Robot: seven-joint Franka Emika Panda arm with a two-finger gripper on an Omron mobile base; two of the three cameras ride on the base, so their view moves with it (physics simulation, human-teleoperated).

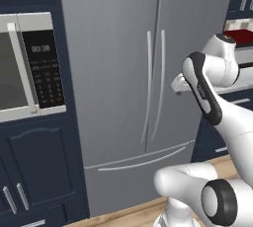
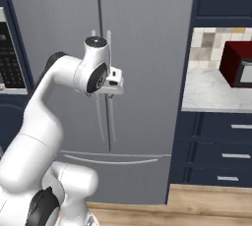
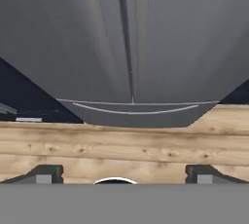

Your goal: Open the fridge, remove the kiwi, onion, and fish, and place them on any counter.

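Note:
The grey double-door fridge stands shut in front of me, its two long curved handles meeting at the centre seam. Its closed doors hide the kiwi, onion and fish. My gripper hovers a short way in front of the handles at mid-door height, touching nothing. In the hand view the fridge and its lower drawer front fill the top, and my gripper is open, its fingertips spread wide apart with nothing between them. The white marble counter lies to the fridge's right.
A silver microwave is built into the navy cabinets left of the fridge. A dark red appliance sits on the counter, above navy drawers. Wooden floor runs below the fridge.

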